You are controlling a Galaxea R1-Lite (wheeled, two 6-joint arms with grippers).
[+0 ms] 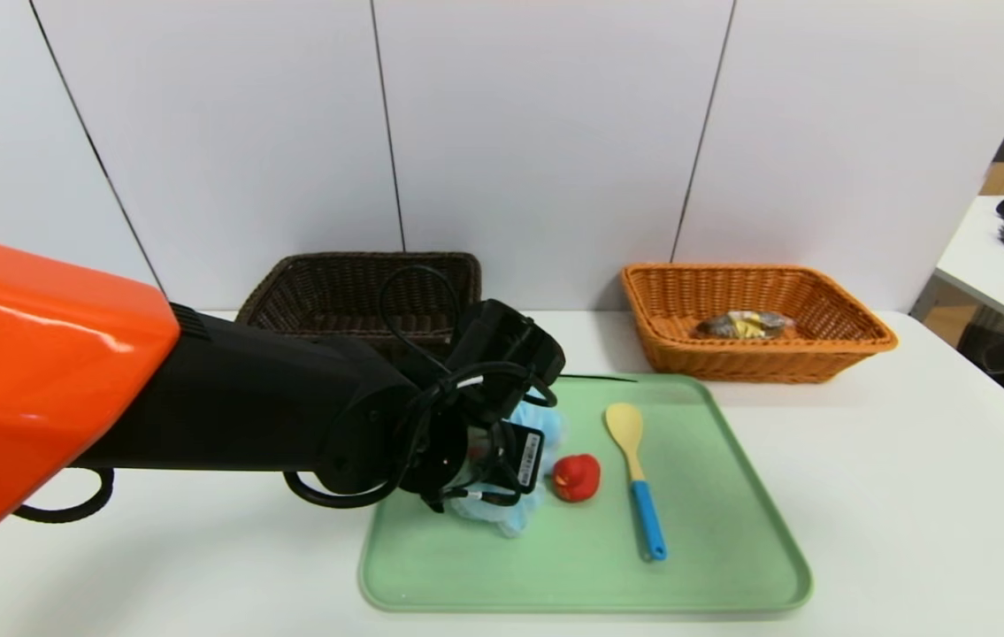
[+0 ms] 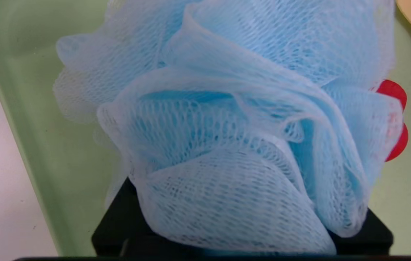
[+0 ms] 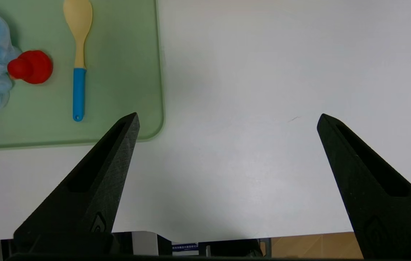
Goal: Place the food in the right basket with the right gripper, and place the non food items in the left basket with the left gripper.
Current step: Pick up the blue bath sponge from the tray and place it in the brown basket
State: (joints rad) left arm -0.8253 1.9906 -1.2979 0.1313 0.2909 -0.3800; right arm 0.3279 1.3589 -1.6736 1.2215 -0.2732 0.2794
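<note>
Left gripper seemingly clasps the blue loofah (wrist view only) — right gripper spread.

On the table, a tray holds sponge left, duck middle, spoon right; two baskets stand behind

baskets: 2, one dark brown, one orange | green tray: 1 | on tray: 1 blue mesh bath sponge, 1 red toy duck, 1 spoon with blue handle | in orange basket: 1 wrapped snack | counter: 1
</note>
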